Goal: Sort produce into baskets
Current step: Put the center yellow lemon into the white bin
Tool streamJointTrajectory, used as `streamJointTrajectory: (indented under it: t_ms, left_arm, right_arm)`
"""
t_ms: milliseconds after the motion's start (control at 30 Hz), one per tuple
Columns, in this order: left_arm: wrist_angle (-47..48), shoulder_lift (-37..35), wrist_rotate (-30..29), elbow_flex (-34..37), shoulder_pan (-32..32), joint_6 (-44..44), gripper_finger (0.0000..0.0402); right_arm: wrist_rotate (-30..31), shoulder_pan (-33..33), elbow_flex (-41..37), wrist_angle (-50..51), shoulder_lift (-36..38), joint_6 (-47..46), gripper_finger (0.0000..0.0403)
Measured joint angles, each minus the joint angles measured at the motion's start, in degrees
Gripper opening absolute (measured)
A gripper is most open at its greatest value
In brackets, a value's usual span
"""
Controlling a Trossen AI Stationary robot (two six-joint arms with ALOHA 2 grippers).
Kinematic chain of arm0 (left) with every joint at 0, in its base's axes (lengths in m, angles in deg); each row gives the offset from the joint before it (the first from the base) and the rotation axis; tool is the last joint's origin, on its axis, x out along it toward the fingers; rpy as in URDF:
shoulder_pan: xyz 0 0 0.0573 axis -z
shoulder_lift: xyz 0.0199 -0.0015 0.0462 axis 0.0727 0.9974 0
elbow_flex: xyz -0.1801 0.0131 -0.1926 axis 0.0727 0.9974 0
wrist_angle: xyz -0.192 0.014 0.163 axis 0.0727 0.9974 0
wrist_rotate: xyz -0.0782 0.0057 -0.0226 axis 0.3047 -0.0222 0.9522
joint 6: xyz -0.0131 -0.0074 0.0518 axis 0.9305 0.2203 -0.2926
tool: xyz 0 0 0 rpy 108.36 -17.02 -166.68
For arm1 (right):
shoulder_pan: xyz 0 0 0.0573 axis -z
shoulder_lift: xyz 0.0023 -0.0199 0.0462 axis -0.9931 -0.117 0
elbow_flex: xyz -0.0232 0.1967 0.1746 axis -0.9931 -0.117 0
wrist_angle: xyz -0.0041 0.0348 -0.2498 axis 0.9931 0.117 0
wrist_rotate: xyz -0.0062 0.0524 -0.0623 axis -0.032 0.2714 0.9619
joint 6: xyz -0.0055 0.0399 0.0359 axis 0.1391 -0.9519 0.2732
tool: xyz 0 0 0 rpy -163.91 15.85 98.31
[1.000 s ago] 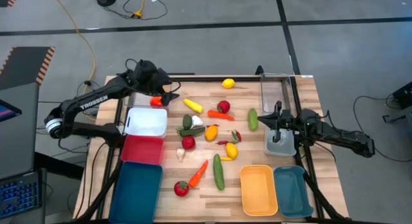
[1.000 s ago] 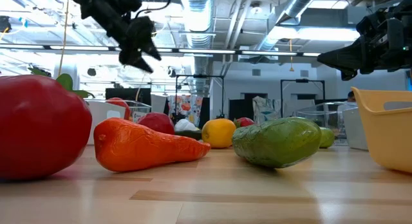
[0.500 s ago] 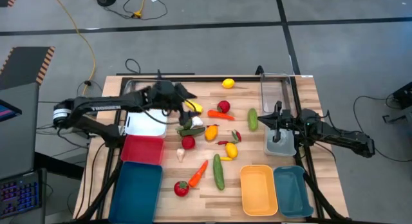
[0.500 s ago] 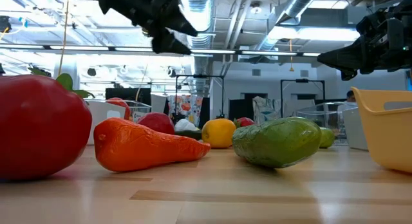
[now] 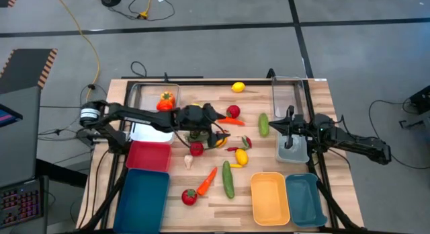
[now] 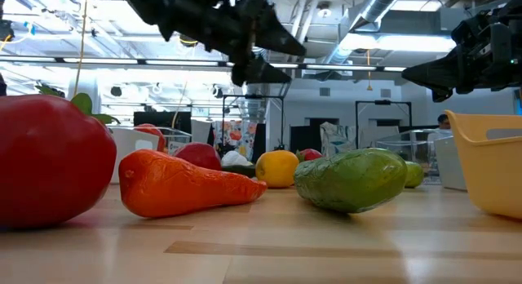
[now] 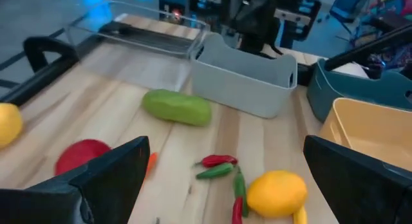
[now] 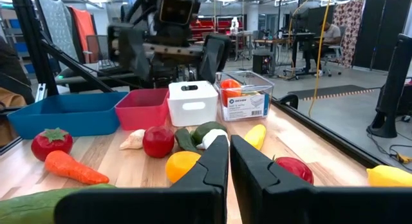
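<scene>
So the left gripper (image 5: 218,128) is stretched out high over the middle of the bench (image 5: 316,106), right above the main pile of produce, jaws spread wide with nothing between them. Through its own camera you can see a green cucumber (image 7: 176,107), a lemon (image 7: 277,192) and a couple of chillies (image 7: 216,161) lying on the wood ahead of it. The right gripper (image 5: 289,131) is parked over at the right side, hanging above the grey basket (image 5: 293,152), jaws closed and holding nothing. Baskets are split up: on the left side there's a clear one (image 5: 142,94) with an orange-red veg (image 5: 166,100) already sitting in it, then white (image 5: 149,132), red (image 5: 148,157) and a big dark teal one (image 5: 142,199) in a column toward the front. On the right there's a tall clear one (image 5: 287,94) at the back, and a yellow one (image 5: 270,198) beside a teal one (image 5: 304,199) at the front. Loose stuff is still scattered all over the middle: a lemon (image 5: 238,87) by itself near the back edge, a cucumber (image 5: 264,124) just left of the right gripper, garlic (image 5: 189,161), a carrot (image 5: 207,181), another cucumber (image 5: 228,179) and a tomato (image 5: 189,196) toward the front. From the low view the tomato (image 6: 49,160), carrot (image 6: 188,184) and cucumber (image 6: 352,179) fill the foreground.
</scene>
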Motion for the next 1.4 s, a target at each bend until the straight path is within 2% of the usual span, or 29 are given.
streamJointTrajectory:
  t_ms: [233,500,733,933,1400]
  left_arm:
    - [5.21,6.61,-6.07,-4.49,2.93,-0.81,0.0399]
    - [18.54,8.8,-13.64,-7.57,5.1,1.04,0.0376]
    - [23.0,8.87,-13.95,-7.55,5.25,5.1,0.0351]
    - [22.8,11.67,-12.36,-7.76,5.44,6.94,0.035]
    - [22.05,16.31,-14.01,-7.6,5.6,6.46,0.0349]
  right_arm:
    - [0.01,0.0,0.0,0.0,0.0,-0.01,0.0047]
    - [-0.01,0.0,0.0,0.01,0.0,-0.01,0.0047]
    - [-0.01,0.0,0.0,0.01,0.01,-0.01,0.0047]
    - [0.0,0.0,0.0,-0.01,0.01,0.0,0.0047]
    - [1.49,-0.04,-0.07,-1.16,-0.03,-0.07,0.0047]
